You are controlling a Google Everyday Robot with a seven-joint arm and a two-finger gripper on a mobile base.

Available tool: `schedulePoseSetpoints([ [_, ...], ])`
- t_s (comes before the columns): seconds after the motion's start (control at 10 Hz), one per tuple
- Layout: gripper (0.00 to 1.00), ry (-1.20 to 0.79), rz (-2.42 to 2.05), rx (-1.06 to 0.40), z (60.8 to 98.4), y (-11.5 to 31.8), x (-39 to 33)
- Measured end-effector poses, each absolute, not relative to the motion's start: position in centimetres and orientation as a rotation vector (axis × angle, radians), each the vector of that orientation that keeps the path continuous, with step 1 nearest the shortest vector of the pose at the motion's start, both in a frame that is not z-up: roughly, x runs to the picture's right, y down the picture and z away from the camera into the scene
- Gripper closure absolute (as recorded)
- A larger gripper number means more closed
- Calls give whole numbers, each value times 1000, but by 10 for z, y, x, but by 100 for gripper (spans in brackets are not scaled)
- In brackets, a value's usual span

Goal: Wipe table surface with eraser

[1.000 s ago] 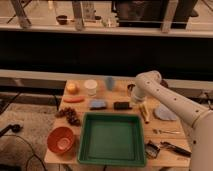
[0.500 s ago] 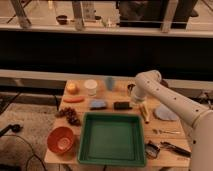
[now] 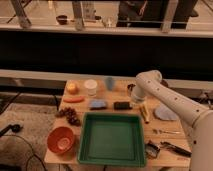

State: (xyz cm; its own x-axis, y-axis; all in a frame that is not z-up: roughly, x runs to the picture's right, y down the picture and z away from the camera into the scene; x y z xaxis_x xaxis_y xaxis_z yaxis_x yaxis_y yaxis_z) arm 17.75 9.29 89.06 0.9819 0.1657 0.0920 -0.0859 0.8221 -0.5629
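- Eraser (image 3: 122, 105): black block lying flat on the table (image 3: 115, 92), just above the green tray (image 3: 110, 139) rim; blue pad (image 3: 98, 104) just beside it at 9 o'clock.
- Our gripper (image 3: 136, 98) hangs low over the table at the eraser's 3 o'clock, near it but apart as far as we can see; whether the jaws are spread or closed we cannot tell.
- Nothing reads as held; eraser looks untouched.
- Step, as we judge it: approach to grasp; wiping not started.
- Next move calls for shifting toward 9 o'clock to sit over the block, jaws straddling its short sides, then closing.
- Clutter to dodge: yellow object (image 3: 144, 113) at the gripper's 5 o'clock, white cup (image 3: 90, 87) and blue cup (image 3: 109, 82) at the eraser's 11 o'clock.
- Bare wood for wiping is scarce.
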Motion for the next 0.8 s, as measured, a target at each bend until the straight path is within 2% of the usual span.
schedulePoseSetpoints([
  [0.2,52,-150,118,-593,888,94,176],
  [0.4,28,-164,96,-591,885,94,173],
  [0.6,20,-170,86,-586,884,93,171],
  [0.8,20,-173,80,-584,882,93,170],
])
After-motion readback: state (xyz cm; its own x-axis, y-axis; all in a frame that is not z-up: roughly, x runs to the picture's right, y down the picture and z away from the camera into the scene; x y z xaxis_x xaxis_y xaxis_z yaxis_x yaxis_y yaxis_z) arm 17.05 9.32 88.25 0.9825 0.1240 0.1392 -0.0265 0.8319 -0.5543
